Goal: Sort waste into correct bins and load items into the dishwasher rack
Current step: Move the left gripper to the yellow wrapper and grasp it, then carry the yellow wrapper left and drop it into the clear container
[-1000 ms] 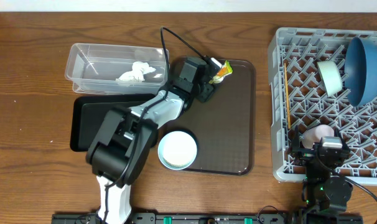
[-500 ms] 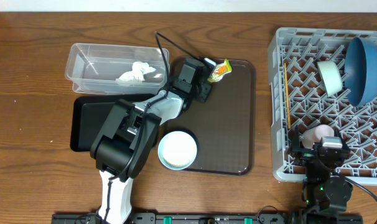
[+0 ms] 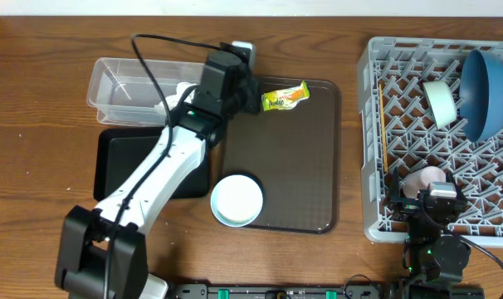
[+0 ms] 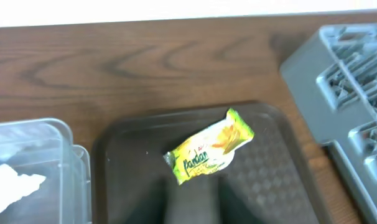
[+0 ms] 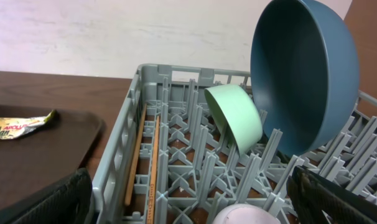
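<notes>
The yellow-green wrapper [image 3: 285,97] lies loose on the brown tray [image 3: 310,178], also in the left wrist view [image 4: 208,153]. My left gripper [image 3: 245,83] hovers open and empty just left of it, by the clear tub [image 3: 110,79]; its fingers [image 4: 195,200] are blurred. The white tissue [image 3: 182,93] lies in the clear tub. The black tub [image 3: 123,162] is partly under my arm. A white bowl [image 3: 236,200] sits at the tray's front left. The grey rack [image 3: 376,224] holds the blue bowl [image 3: 485,91], mint bowl [image 3: 440,101], pink cup [image 3: 426,177] and chopsticks [image 5: 154,163]. My right gripper [image 3: 430,202] is open over the cup [image 5: 244,216]. No rice shows.
My left arm stretches from the table's front across the black tub to the tray's back left corner, with its cable looping over the clear tub. The rack's near wall [image 5: 117,174] stands between the tray and my right gripper.
My left gripper has let go of the wrapper and drawn back up and to the left. The wrapper now lies flat on the tray. The right arm has not moved.
</notes>
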